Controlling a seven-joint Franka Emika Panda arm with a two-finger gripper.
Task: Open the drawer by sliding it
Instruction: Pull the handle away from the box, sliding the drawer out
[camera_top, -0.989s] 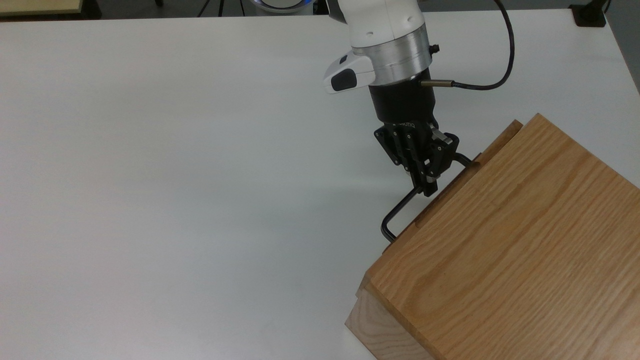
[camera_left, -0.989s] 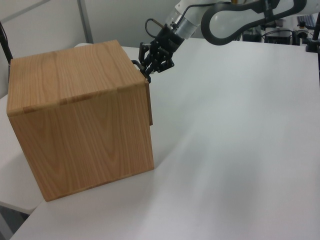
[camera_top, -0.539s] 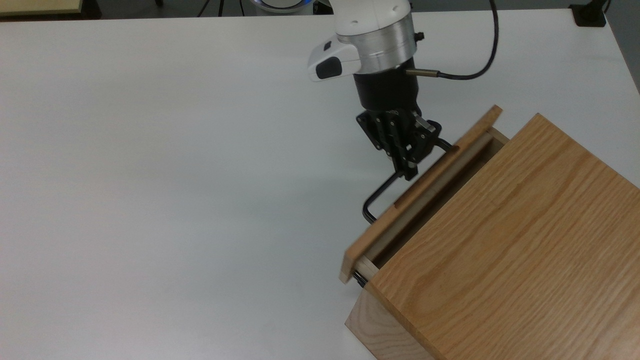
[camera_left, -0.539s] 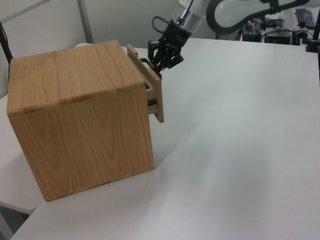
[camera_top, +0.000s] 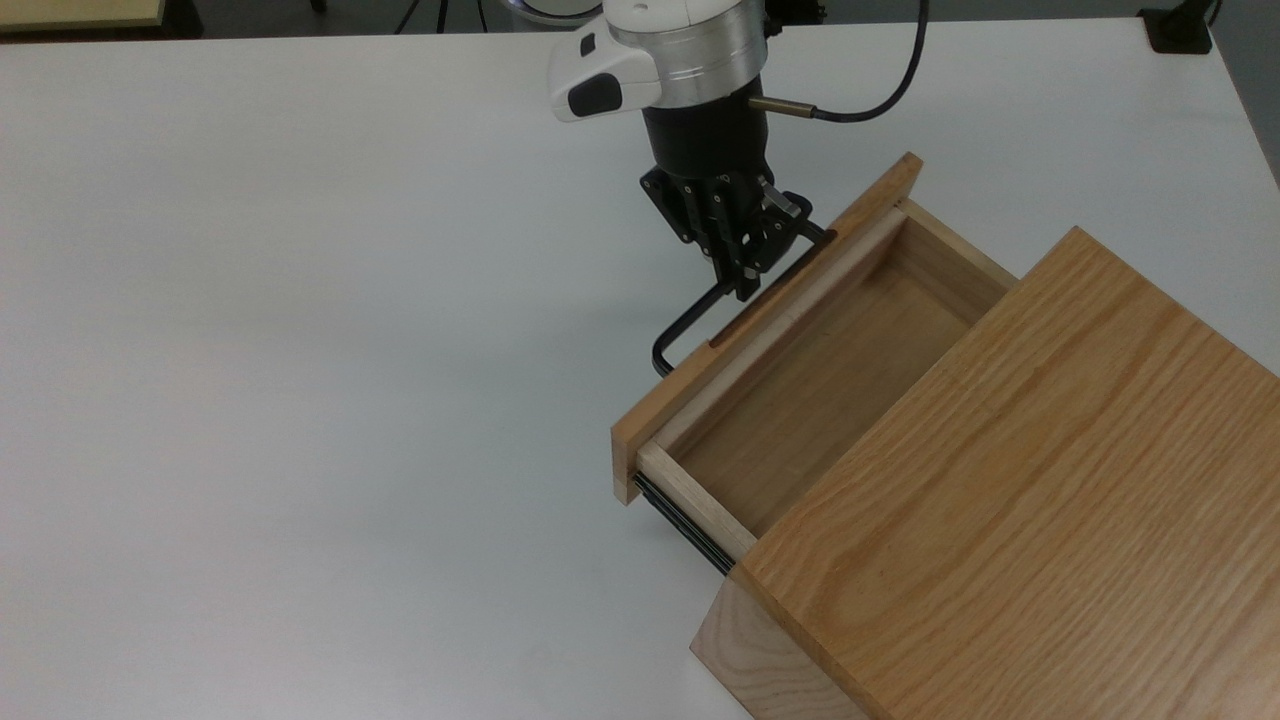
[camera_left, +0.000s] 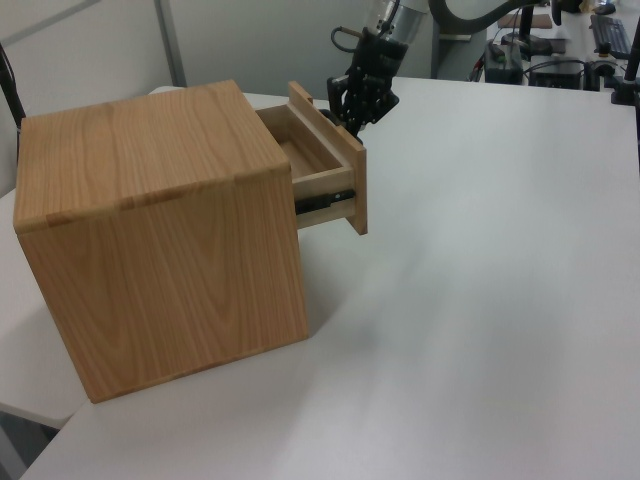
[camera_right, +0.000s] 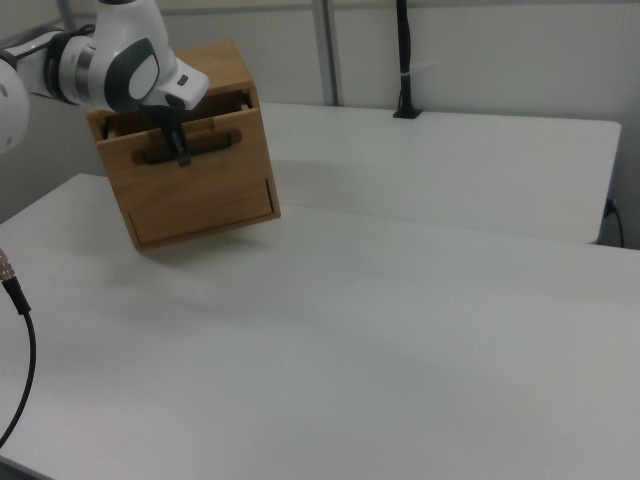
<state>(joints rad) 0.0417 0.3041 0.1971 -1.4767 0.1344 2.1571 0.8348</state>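
The drawer (camera_top: 800, 370) in the top view lies right of the frame's centre, pulled partly out of the wooden box (camera_top: 1020, 500) toward the upper left, so its bare inner floor is open to see. Its front panel (camera_top: 760, 320) runs slantwise, and a black rail (camera_top: 685, 525) shows under its lower side. The tool (camera_top: 745, 270) comes down from the upper middle of the frame, and its fingers are closed on the thin black handle (camera_top: 690, 320). In the left view the drawer (camera_left: 320, 170) sticks out from the right side of the box (camera_left: 160, 230) near the upper centre, and the tool (camera_left: 362, 95) meets the panel from behind. In the right view the box (camera_right: 185, 150) stands at the upper left on the white surface (camera_right: 400, 300), with the tool (camera_right: 180, 150) gripping the handle (camera_right: 190, 147).
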